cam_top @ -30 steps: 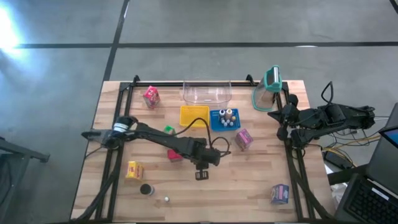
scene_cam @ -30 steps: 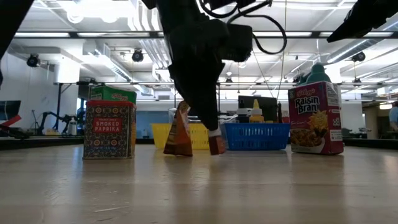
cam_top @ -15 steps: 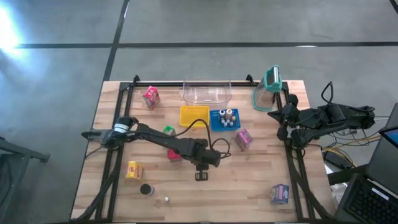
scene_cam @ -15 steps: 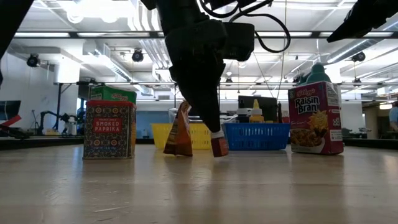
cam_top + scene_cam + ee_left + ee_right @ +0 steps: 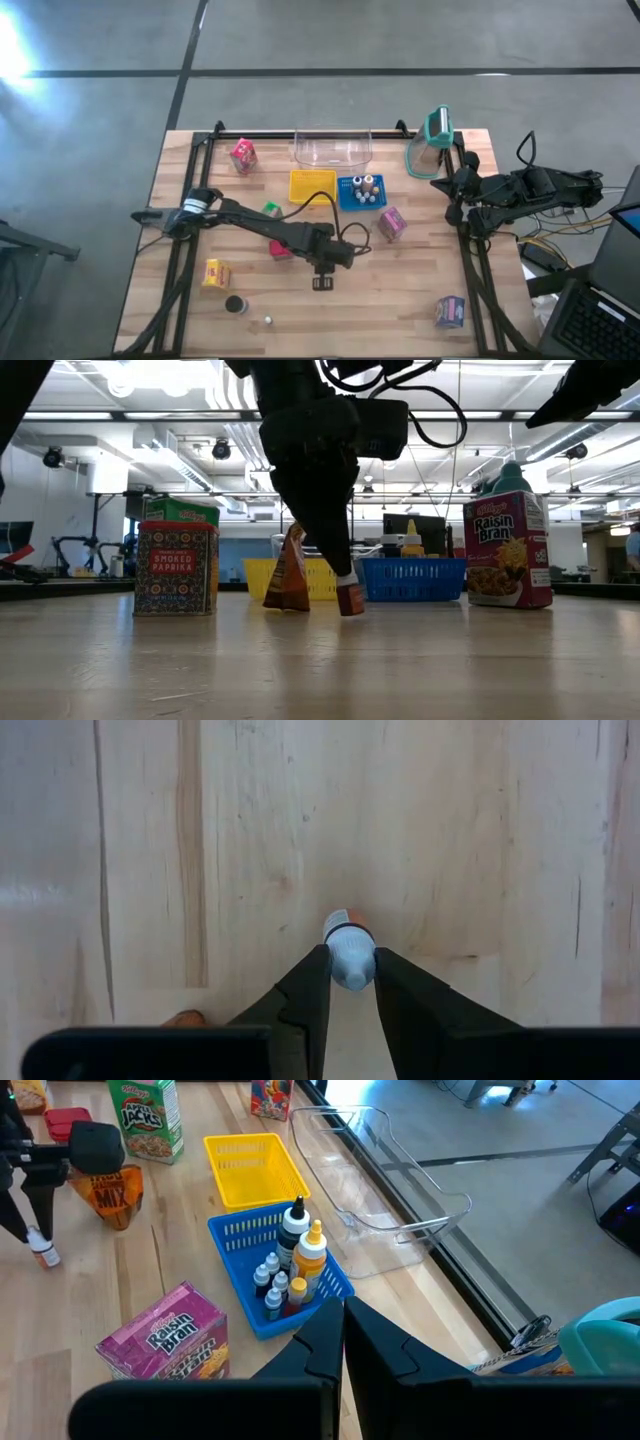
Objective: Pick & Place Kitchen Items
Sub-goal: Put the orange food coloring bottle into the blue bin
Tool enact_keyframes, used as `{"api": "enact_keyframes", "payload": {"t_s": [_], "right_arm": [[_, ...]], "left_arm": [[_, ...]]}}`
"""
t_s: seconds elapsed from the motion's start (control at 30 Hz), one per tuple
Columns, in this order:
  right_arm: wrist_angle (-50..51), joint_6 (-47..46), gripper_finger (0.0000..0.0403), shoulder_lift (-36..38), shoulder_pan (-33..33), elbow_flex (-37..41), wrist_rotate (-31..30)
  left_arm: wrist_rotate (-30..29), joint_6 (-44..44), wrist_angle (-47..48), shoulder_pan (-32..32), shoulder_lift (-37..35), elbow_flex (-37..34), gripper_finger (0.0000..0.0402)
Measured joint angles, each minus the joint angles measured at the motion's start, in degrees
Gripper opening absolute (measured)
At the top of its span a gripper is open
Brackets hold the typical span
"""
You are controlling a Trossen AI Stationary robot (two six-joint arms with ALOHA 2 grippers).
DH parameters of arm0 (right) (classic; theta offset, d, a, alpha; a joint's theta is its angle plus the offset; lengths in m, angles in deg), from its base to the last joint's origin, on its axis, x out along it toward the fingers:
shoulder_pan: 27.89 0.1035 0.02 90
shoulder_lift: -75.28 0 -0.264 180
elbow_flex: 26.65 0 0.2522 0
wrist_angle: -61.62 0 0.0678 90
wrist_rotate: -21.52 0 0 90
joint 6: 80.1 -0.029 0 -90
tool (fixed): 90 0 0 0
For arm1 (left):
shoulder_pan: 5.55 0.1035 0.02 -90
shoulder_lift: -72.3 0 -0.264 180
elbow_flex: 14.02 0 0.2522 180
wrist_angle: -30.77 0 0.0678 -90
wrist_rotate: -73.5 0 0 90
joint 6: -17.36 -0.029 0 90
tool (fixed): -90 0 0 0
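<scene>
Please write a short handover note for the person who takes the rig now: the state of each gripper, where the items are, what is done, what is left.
Left gripper: shut on a small bottle, low over mid-table.
Right gripper: shut, empty, waiting at the table's right edge.
Done: several small bottles stand in the blue basket.
Left: the held bottle; the Raisin Bran carton, green carton, yellow carton, dark-lidded jar and small white-capped bottle lie loose; the yellow basket looks empty.

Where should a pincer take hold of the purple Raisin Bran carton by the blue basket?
Grip the Raisin Bran carton across its two broad printed faces, coming from straight above. It stands upright, apart from the blue basket, so its top is clear.
</scene>
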Motion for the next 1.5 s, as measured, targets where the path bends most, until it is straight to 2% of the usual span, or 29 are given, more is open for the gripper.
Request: {"api": "enact_keyframes", "payload": {"t_s": [0.4,0.7,0.87,1.2,1.3,1.5], "right_arm": [[0.00,0.00,0.0008,0.01,-0.01,0.00,0.00],[0.00,0.00,0.0008,0.00,-0.01,0.01,0.00],[0.00,0.00,0.0008,0.00,-0.02,0.00,0.00],[0.00,0.00,0.0008,0.02,-0.01,0.00,0.00],[0.00,0.00,0.0008,0.01,-0.01,0.00,-0.01],[0.00,0.02,0.0008,0.00,0.00,0.00,-0.08]], "left_arm": [[2.71,-1.57,0.11,-0.07,0.00,0.00,0.0084],[2.71,-1.81,0.11,-0.06,0.00,0.00,0.0131],[2.69,-3.14,3.25,-0.06,-0.14,1.45,0.0140],[1.68,-3.10,9.51,-0.11,-6.98,5.18,0.0137],[-0.58,-3.09,9.51,-0.47,-11.22,5.00,0.0136],[-11.01,-2.73,9.22,-2.61,-20.72,3.89,0.0136]]}}
